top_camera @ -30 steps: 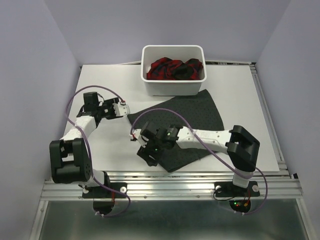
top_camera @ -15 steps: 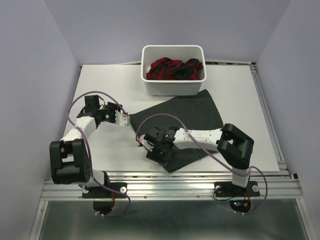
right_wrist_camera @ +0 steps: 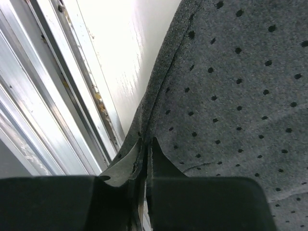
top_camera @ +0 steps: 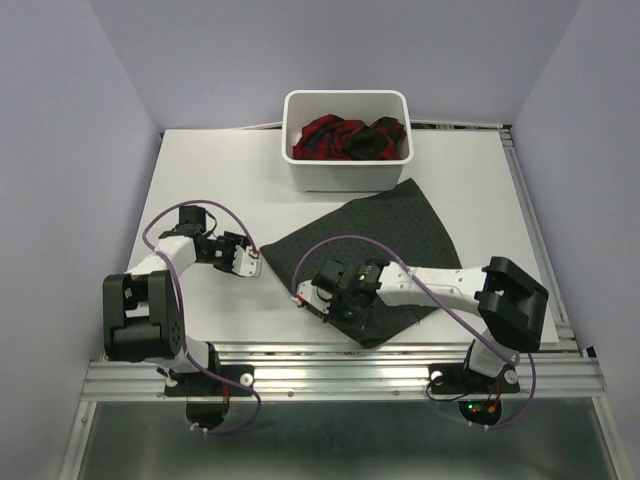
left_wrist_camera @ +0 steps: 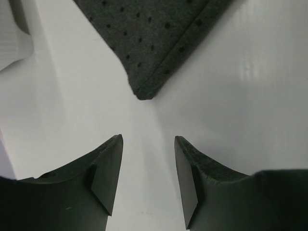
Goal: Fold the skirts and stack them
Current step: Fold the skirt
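Charcoal skirt (top_camera: 395, 235) (dotted) in right gripper (right_wrist_camera: 146, 153)

Matt cloth skirt (top_camera: 390, 225), glossy white table (top_camera: 200, 170)

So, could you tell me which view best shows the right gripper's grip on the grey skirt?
The right wrist view: the right gripper pinches the grey skirt at its hem. The top view shows this small; the left wrist view, only another corner.

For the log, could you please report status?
Right gripper shut on grey skirt edge. Left gripper open, short of corner. Plaid skirt in tub. Nothing in the way.
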`<state>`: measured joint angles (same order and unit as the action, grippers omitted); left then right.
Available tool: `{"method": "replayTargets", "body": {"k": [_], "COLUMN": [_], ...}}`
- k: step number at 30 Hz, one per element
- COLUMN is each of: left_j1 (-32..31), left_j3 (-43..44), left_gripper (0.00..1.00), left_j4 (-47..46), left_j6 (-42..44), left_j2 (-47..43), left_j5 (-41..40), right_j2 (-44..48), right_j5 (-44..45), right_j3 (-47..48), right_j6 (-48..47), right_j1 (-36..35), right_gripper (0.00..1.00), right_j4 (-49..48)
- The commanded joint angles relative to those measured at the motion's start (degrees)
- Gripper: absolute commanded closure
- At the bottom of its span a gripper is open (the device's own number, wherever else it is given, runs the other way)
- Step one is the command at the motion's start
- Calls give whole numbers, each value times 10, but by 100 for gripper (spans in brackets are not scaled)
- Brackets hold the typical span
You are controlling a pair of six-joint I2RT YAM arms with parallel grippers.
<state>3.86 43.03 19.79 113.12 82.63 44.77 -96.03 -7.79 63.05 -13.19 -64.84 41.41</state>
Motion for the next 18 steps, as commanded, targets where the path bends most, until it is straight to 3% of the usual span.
{"method": "replayTargets", "body": {"k": [1,5,11,18], "left_j1": [-15,-39,-102,-102], "left_j3": [-2,-35,-54,-44], "left_gripper": [42,42,46,45], "left_j4": [120,86,-32,-59], "left_j6": [341,344,246,221], "left_j2": [6,-2,6,9], "left_j5": [-5,-13,-12,-14], "right_j2": [25,49,79,74], "right_j5": [14,10,16,0], "right_j3": [-12,-11,2,16], "right_j6": [-35,-48,-61,-62], "right_j1": [11,11,11,11], "right_gripper": [99,99,99,99], "right_j4": [10,17,31,36]}}
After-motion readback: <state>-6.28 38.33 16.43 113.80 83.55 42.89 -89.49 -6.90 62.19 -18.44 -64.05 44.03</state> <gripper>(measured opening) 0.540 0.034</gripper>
